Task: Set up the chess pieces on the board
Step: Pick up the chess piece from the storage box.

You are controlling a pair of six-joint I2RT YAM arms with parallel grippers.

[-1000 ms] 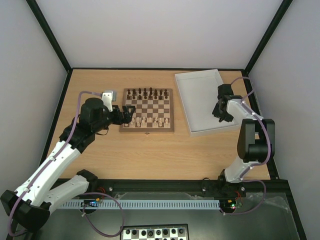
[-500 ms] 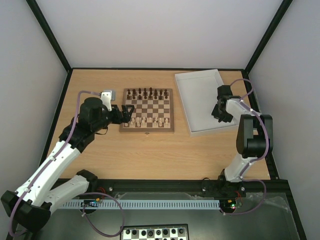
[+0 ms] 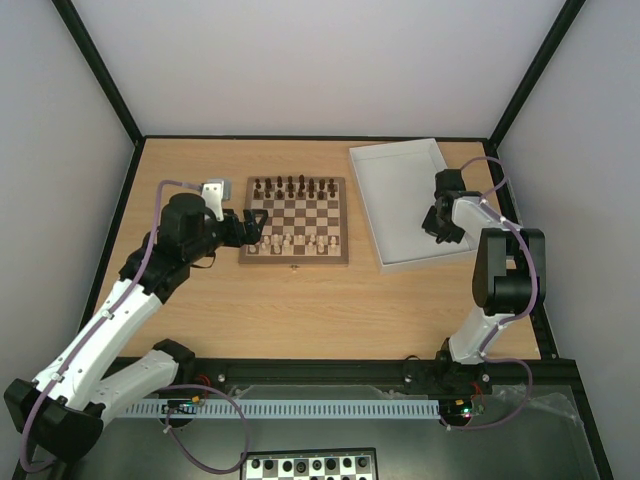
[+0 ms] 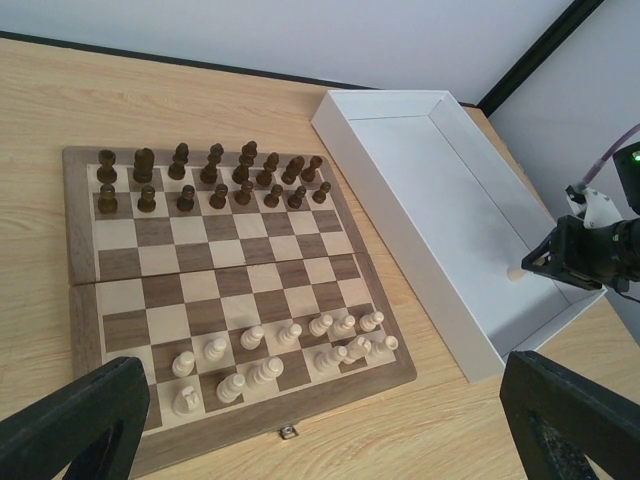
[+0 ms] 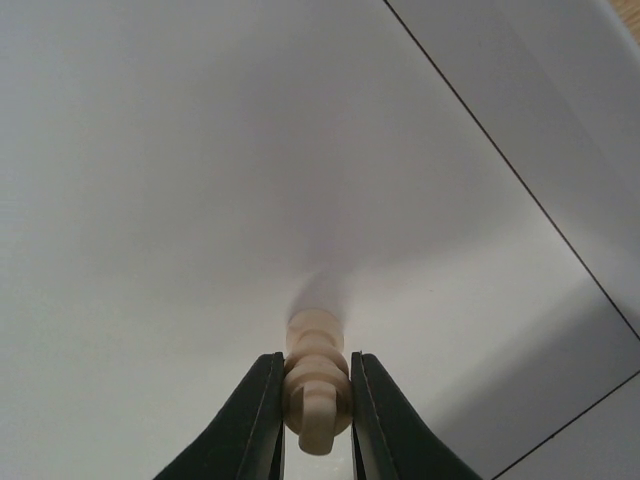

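The board [image 3: 296,216] lies mid-table, also seen in the left wrist view [image 4: 200,270]. Several cream chess pieces [image 4: 285,335] stand on its two near rows, some leaning. My left gripper [image 3: 252,228] hovers at the board's left edge, open, its fingers [image 4: 75,420] wide apart with nothing between them. My right gripper [image 3: 438,225] is down in the white tray [image 3: 400,190], shut on one cream chess piece [image 5: 317,360]. That piece lies between the black fingers [image 5: 255,420] and pokes out beyond them. From the left wrist view the same piece [image 4: 514,273] shows at the right gripper's tip.
Dark brown pieces [image 4: 215,175] fill the board's two far rows. The tray's raised walls [image 4: 400,260] stand between the right gripper and the board. A black-and-white board [image 3: 310,466] sits below the arm bases. Black frame posts [image 3: 95,70] stand at the table's corners.
The right gripper's jaws have closed on the cream piece in the tray, and that arm shifted slightly. The left arm has barely moved.
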